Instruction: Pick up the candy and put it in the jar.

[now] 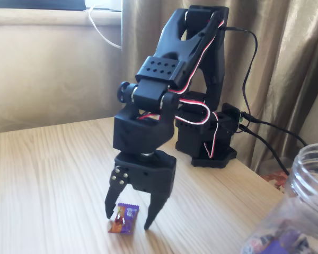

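Note:
A small purple-wrapped candy (pixel 123 218) with an orange-brown lower end lies on the wooden table (pixel 47 180) near the front. My black gripper (pixel 130 219) points straight down over it, open, with one finger (pixel 112 203) at the candy's left and the other finger (pixel 155 211) to its right. The fingertips sit about at table level and the candy lies between them, closer to the left finger. The clear plastic jar (pixel 302 206) with a threaded rim stands at the bottom right corner, partly cut off, with wrapped candies visible through its wall.
The arm's black base (pixel 212 143) stands at the back of the table, with black cables (pixel 265 132) trailing right. A beige curtain hangs behind. Bare wood stretches to the left of the gripper and between gripper and jar.

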`<state>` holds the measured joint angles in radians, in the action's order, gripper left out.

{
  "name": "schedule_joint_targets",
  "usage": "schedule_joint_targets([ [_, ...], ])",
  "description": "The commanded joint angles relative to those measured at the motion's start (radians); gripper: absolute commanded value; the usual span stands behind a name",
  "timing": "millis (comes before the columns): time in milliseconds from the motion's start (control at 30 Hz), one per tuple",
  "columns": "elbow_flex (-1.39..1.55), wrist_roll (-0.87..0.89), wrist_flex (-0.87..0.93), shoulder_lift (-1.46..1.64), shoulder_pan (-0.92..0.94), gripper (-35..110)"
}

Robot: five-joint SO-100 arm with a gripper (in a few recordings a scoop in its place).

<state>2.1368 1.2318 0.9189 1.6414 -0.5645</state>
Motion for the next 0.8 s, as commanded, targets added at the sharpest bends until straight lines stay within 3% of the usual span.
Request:
schedule_joint_targets([
  [0, 0.008, -0.025, -0.003, 0.021, 0.038, 21],
  [367, 0.080, -0.064, -0.055, 0.097, 0.077, 14],
  [467, 0.081, -0.080, -0.058, 0.106, 0.081, 0],
  [767, 0.075, -0.176, -0.041, 0.149, 0.063, 0],
])
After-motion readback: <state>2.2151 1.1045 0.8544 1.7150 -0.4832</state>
